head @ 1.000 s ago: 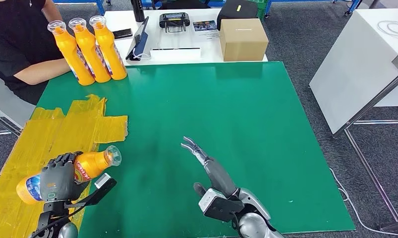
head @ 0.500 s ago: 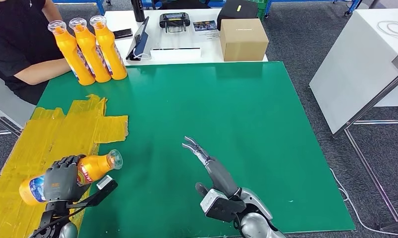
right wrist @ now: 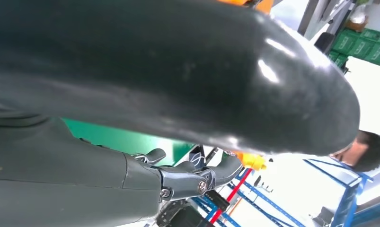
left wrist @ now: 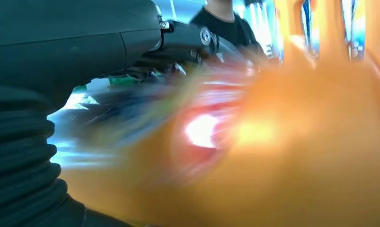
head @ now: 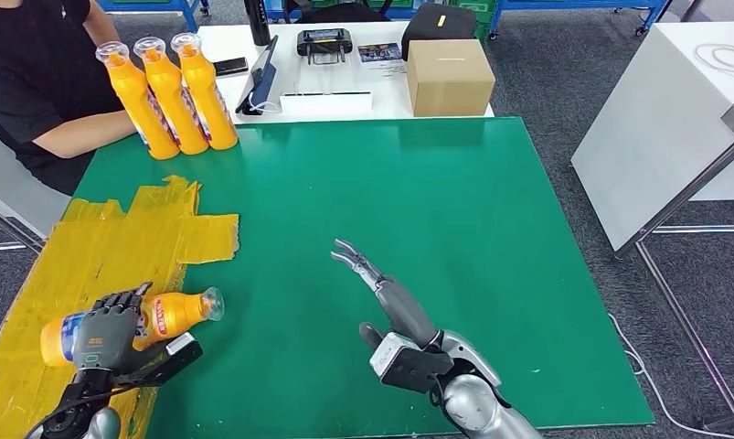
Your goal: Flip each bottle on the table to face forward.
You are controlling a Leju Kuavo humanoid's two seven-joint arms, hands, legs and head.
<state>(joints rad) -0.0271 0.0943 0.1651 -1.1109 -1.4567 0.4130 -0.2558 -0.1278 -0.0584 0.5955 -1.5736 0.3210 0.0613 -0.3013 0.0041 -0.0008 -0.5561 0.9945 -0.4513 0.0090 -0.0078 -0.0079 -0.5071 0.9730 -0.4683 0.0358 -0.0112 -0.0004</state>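
Lowering now — the left robot hand (head: 102, 329) is bringing the orange bottle (head: 162, 314) down flat onto the bench (head: 454, 229); right robot hand (head: 381, 291) is hovering, fingers spread wide.

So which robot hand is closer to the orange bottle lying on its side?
Left. The left robot hand is opening around the lying bottle, over the yellow tape. The right robot hand is out over the green mat, apart from it, holding nothing.
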